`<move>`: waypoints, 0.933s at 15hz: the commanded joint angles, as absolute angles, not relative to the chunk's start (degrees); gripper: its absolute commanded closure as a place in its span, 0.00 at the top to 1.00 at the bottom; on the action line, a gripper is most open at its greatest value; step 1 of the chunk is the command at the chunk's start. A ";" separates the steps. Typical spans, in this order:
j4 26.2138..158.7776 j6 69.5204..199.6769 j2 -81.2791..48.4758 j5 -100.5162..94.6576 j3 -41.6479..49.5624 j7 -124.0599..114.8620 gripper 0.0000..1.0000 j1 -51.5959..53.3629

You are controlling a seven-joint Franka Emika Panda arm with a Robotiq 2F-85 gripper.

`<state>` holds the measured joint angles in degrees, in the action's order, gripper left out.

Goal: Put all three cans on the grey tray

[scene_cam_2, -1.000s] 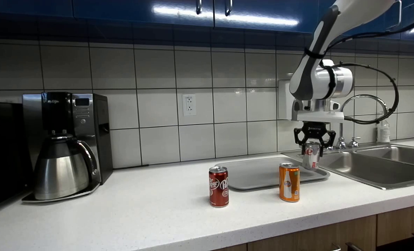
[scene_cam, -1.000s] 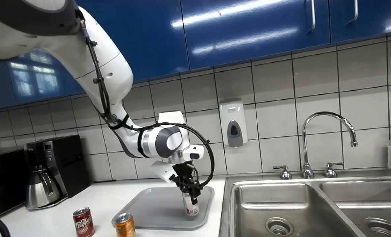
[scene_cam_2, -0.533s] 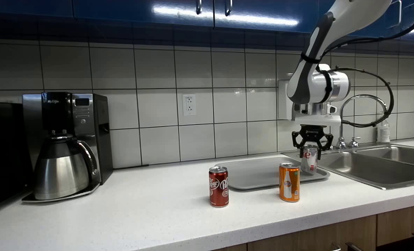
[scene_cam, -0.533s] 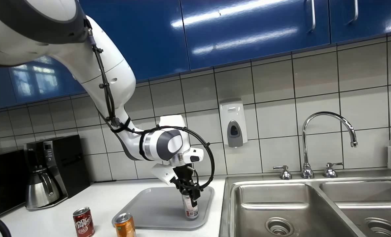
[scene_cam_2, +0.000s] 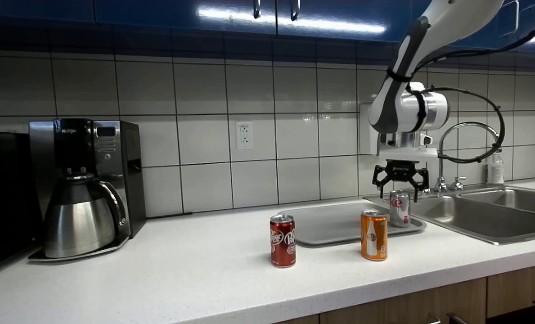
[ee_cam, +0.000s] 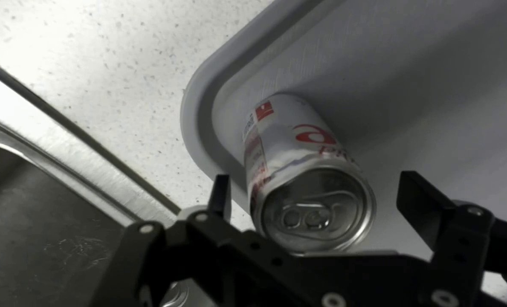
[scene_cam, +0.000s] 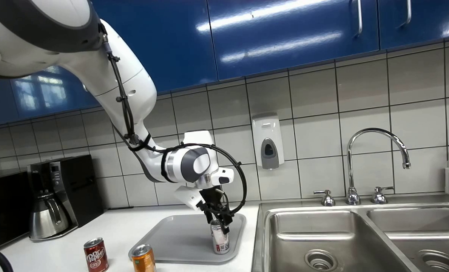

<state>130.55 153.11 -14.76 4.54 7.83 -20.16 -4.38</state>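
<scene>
Grey tray (scene_cam: 182, 238) holds the silver can (ee_cam: 300, 155) near its rim, the spread hand (scene_cam_2: 398, 197) clear on both sides.

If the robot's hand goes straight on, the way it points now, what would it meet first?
Most likely the silver can: it shows between the open fingers of the down-pointing hand, so the palm should meet its lid before the fingers reach the tray. Depth is unclear.

silver can (scene_cam_2: 400, 209) upright on grey tray (scene_cam_2: 330, 223) — orange can (scene_cam_2: 374, 236), red can (scene_cam_2: 283, 241) upright nearby
</scene>
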 commanded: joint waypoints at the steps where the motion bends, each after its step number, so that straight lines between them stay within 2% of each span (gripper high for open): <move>1: 129.86 152.28 -13.12 5.51 7.62 -18.51 1.00 -4.45; 14: 134.26 151.59 -1.40 7.45 4.99 -14.26 1.00 -3.53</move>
<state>131.32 152.99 -5.92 5.28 6.12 -17.40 -3.47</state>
